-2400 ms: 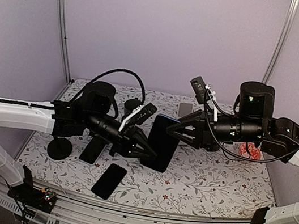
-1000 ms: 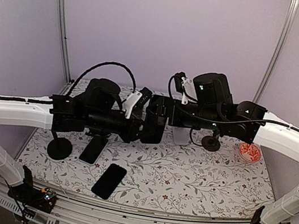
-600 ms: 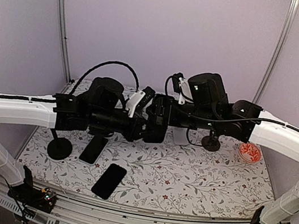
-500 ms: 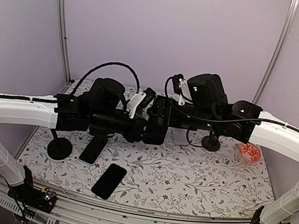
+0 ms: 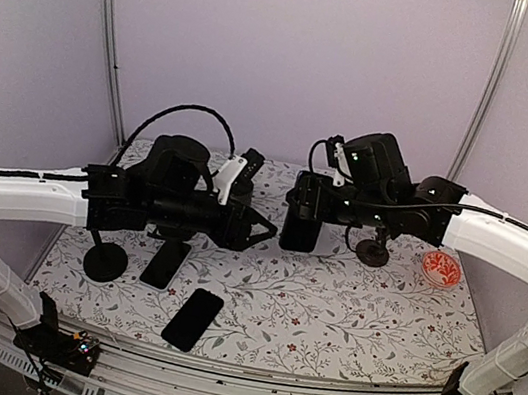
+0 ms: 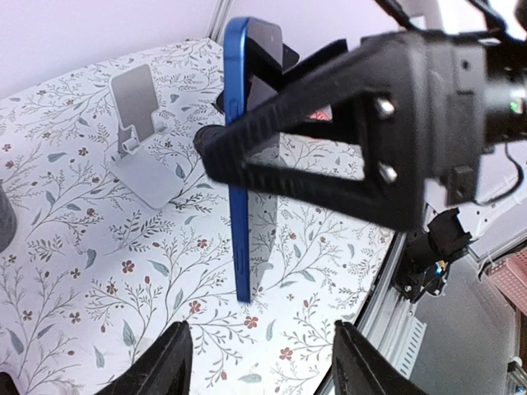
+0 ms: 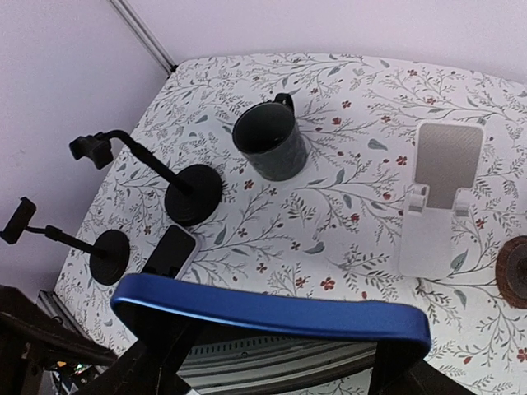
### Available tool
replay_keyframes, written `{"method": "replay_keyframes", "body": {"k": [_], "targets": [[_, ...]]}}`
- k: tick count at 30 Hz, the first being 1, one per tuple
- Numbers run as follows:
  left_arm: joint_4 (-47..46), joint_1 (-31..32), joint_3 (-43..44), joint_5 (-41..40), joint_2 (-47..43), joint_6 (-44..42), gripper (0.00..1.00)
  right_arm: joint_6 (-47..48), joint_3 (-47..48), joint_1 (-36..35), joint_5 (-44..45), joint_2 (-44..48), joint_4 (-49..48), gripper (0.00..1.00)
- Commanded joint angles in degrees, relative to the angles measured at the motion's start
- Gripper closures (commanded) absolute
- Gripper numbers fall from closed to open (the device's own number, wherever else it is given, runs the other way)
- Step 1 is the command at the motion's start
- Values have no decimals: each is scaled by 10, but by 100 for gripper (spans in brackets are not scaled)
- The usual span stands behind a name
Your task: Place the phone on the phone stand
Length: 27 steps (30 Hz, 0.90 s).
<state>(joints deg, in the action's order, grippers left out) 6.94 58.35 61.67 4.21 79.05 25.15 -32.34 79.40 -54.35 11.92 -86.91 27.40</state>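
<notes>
The phone, dark with a blue frame, hangs upright over the middle of the table with my right gripper shut on its two long edges. From the right wrist its blue edge spans both fingers of my right gripper. My left gripper stands open a little to the left of the phone, apart from it. In the left wrist view the phone hangs ahead of my empty left gripper. The white phone stand sits on the table beyond.
Two more dark phones lie at the front left. Black clamp stands with round bases stand on the left, a dark mug at the back, a red bowl on the right.
My left gripper has opened, let go of the phone and drawn back to the left. The right gripper has closed on the phone and carried it a little to the right.
</notes>
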Motion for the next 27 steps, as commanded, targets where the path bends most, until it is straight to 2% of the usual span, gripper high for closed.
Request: {"method": "replay_keyframes", "body": {"k": [1, 7, 14, 27], "targets": [[29, 7, -11, -7, -43, -12, 41, 66, -2, 51, 20, 27, -46, 43], [79, 7, -4, -15, -72, -37, 41, 139, 4, 110, 21, 3, -90, 43], [95, 7, -19, -16, -99, -47, 41, 197, 35, 169, -5, -67, -138, 43], [105, 2, 12, -30, -56, -58, 37, 242, 106, 210, -59, -167, -172, 43]]}}
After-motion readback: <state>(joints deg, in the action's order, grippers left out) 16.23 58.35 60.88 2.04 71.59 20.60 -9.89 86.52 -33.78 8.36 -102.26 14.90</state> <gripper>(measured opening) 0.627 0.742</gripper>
